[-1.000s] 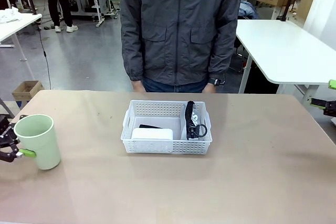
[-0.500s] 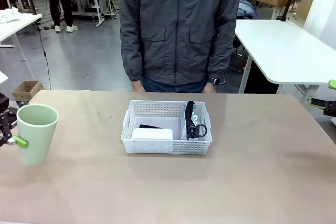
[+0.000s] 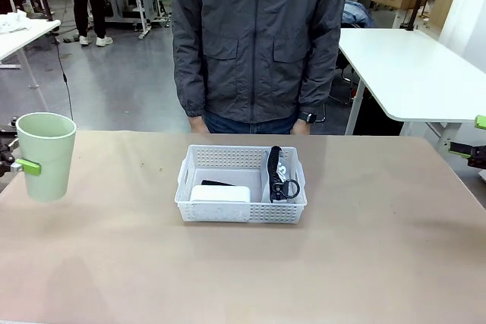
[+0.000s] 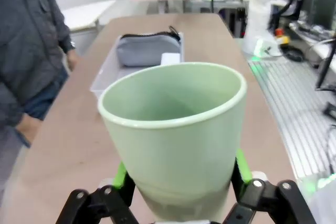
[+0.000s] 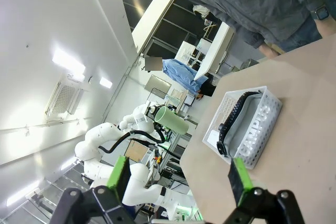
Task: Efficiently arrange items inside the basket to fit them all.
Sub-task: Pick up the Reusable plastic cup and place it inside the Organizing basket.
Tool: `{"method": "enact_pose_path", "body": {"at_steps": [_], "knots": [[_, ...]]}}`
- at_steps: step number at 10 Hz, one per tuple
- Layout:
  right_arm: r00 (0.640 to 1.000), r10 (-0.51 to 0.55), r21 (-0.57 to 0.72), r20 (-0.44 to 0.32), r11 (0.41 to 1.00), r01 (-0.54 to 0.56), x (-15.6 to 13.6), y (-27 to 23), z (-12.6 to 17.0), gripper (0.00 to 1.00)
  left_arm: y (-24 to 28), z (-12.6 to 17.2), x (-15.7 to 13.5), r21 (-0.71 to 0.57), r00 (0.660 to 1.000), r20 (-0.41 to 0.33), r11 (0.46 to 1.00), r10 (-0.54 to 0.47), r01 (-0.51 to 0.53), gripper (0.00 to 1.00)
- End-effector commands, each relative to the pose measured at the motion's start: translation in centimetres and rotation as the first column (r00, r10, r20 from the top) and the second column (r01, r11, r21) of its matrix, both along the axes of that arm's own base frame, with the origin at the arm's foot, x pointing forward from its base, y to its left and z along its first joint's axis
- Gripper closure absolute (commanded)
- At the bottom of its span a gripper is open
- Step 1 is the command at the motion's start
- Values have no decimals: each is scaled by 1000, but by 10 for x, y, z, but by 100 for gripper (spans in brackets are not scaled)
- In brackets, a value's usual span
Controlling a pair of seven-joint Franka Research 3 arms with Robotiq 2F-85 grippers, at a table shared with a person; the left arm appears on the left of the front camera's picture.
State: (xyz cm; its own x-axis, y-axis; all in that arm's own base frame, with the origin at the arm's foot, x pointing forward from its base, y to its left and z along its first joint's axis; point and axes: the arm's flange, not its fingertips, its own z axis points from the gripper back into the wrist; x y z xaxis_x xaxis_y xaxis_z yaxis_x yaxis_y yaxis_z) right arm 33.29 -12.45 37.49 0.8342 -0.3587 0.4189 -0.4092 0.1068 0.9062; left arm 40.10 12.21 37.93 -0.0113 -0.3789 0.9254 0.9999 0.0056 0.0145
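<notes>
My left gripper [image 3: 27, 165] is shut on the pale green cup [image 3: 45, 155] and holds it upright above the table's far left edge. In the left wrist view the green pads press both sides of the cup [image 4: 173, 129]. The white basket [image 3: 241, 210] stands mid-table in front of the person. Inside it lie a white block [image 3: 220, 193] at the front left, a black stapler [image 3: 219, 183] just behind the block, and the grey pouch [image 3: 282, 172] with its black strap on the right. My right gripper [image 3: 471, 138] hovers open at the far right edge, holding nothing.
A person in a grey jacket [image 3: 258, 43] stands at the far side, hands [image 3: 199, 124] down at the table edge. A white table [image 3: 410, 66] stands behind on the right. Bare tabletop [image 3: 243, 271] surrounds the basket.
The left gripper has lifted the cup off the table, carrying it up and slightly farther away. Basket, its contents and the right arm have stayed put.
</notes>
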Motion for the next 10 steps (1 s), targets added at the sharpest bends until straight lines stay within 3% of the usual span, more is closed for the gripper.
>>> {"method": "enact_pose_path", "body": {"at_steps": [1,2,3,10], "knots": [[1000,-12,4,-19,1000,12,1,0,5,0,-2,-13,7,-28,1000,-3,1000,-11,10,66],[1000,-12,4,-19,1000,12,1,0,5,0,-1,-15,9,-24,1000,11,1000,7,-7,100],[1000,-12,4,-19,1000,12,1,0,5,0,-1,-10,1,-18,1000,-8,1000,15,-15,42],[1000,-12,4,-19,1000,12,1,0,5,0,-1,-10,1,-18,1000,-8,1000,15,-15,42]]}}
